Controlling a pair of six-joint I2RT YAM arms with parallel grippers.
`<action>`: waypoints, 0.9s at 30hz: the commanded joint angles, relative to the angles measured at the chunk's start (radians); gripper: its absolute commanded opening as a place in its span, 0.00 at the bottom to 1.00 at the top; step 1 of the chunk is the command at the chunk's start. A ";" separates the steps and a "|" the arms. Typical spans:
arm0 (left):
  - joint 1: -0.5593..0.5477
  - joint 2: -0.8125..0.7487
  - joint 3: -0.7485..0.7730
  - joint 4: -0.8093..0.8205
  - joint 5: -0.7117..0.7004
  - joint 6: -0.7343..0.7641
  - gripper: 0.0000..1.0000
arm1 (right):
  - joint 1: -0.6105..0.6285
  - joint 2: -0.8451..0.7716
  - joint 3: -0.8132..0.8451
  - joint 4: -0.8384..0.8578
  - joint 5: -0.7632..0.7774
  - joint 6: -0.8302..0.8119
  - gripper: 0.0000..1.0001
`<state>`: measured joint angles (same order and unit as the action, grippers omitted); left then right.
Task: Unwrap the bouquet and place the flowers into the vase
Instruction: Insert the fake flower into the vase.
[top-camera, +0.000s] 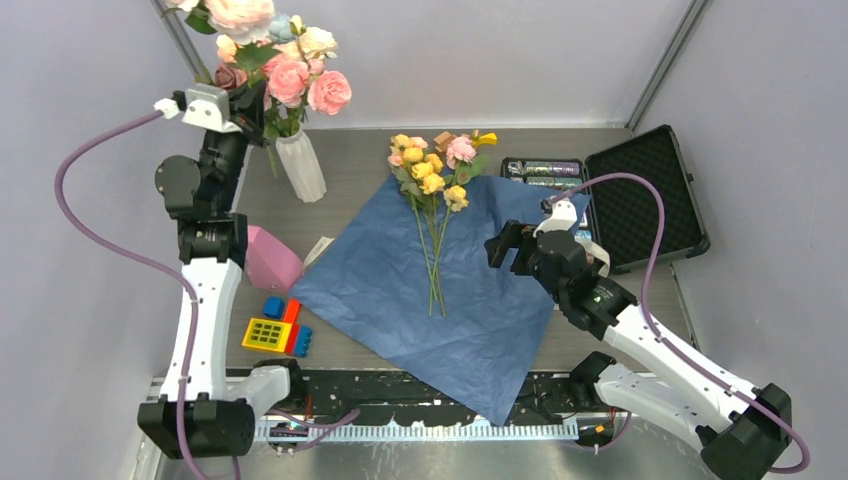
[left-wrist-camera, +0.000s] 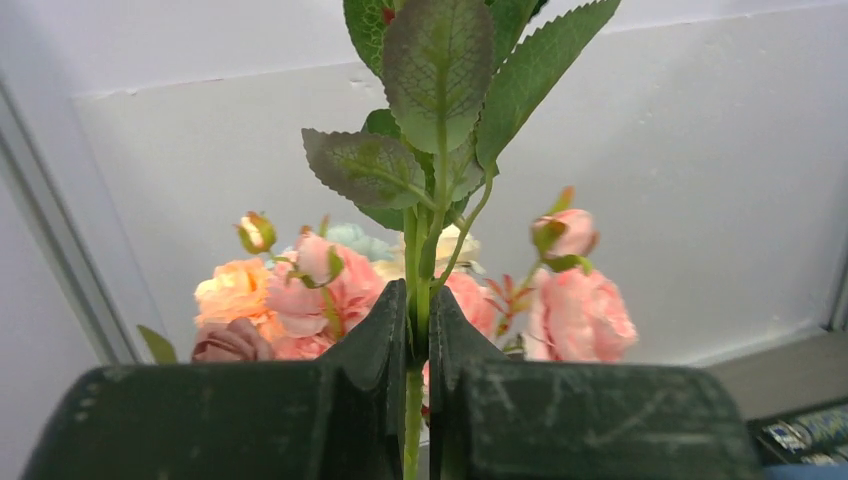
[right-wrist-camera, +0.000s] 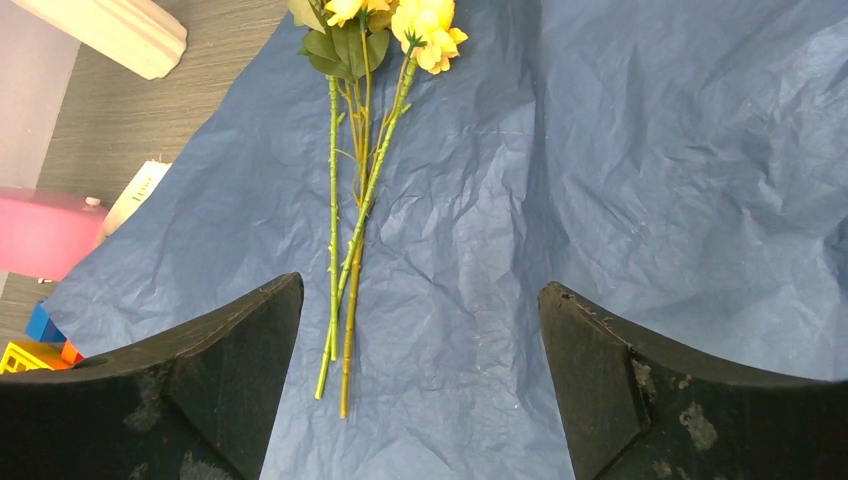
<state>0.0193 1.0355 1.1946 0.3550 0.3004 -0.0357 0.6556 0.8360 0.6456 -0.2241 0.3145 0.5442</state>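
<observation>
Right gripper (right-wrist-camera: 420, 290) agape; flowers (top-camera: 432, 190) lie blooms far, stems near; left gripper (left-wrist-camera: 420, 300) clamps green stem (left-wrist-camera: 412, 410), perhaps vase's (top-camera: 301, 165)

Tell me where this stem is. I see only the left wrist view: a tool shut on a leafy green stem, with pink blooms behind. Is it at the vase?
Observer: In the top view the left tool is up beside the big blooms standing in the white vase, at the back left. I cannot tell whether the held stem reaches into it.
Operator: Any flowers outside it?
Observer: Yes, yellow and pink flowers lie flat on the spread-out blue paper.
Operator: And the right tool?
Observer: The right tool is open, above the paper, just right of those stems.
</observation>
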 joint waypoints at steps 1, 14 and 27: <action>0.057 0.043 0.011 0.299 0.028 -0.123 0.00 | -0.006 -0.032 0.017 -0.007 0.031 -0.013 0.93; 0.083 0.184 -0.059 0.665 -0.067 -0.169 0.00 | -0.014 -0.040 0.029 -0.006 0.033 -0.022 0.93; 0.082 0.301 -0.079 0.806 -0.090 -0.111 0.00 | -0.019 -0.061 0.025 -0.006 0.035 -0.025 0.94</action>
<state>0.0948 1.3209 1.1160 1.0481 0.2340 -0.1932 0.6418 0.7979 0.6453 -0.2581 0.3214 0.5282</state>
